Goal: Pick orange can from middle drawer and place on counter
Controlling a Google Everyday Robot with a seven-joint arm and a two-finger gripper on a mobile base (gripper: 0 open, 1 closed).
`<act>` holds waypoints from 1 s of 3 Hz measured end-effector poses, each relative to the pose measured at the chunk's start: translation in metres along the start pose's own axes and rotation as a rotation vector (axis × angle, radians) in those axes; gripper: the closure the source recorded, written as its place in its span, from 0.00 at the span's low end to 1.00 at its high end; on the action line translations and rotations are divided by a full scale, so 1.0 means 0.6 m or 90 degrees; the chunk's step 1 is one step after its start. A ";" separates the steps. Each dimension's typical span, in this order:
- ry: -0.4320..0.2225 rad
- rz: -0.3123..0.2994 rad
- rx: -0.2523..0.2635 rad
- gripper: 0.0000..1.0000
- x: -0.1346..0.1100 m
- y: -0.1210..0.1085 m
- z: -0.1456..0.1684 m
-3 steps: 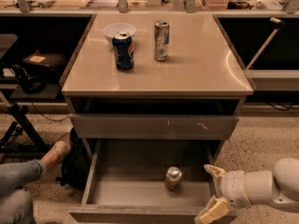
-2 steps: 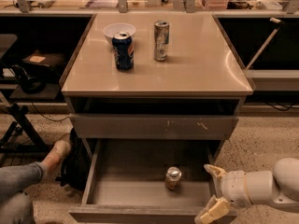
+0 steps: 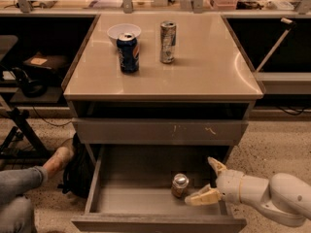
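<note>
The orange can [image 3: 179, 185] stands upright on the floor of the open middle drawer [image 3: 126, 198], right of centre. It is short, with a dull orange body and a silver top. My gripper [image 3: 210, 180] is at the drawer's right side, just right of the can and apart from it. Its two pale fingers are spread open and empty, one finger [image 3: 200, 197] low beside the can, the other raised behind. The beige counter [image 3: 204, 67] tops the cabinet above.
A dark blue can [image 3: 128, 52], a tall silver can [image 3: 167, 41] and a white bowl [image 3: 123, 31] stand on the counter's back left. A scratched grey drawer front [image 3: 160, 131] is shut above the open drawer. A person's leg and foot [image 3: 29, 178] are on the floor at left.
My gripper has moved left over the drawer's right side, closer to the orange can. The can and the counter objects have not moved.
</note>
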State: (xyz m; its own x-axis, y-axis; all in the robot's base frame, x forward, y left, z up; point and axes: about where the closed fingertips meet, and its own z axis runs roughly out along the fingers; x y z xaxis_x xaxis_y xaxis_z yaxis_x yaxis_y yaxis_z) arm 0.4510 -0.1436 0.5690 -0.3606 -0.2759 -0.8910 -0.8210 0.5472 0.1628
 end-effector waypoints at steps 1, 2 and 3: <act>-0.008 0.008 0.035 0.00 0.003 -0.023 0.022; -0.008 0.008 0.036 0.00 0.003 -0.023 0.021; 0.022 0.003 0.064 0.00 0.019 -0.023 0.040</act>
State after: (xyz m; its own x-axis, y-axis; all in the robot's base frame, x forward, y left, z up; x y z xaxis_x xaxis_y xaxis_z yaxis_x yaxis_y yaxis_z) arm 0.4688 -0.1356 0.5464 -0.3817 -0.2994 -0.8745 -0.7713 0.6245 0.1229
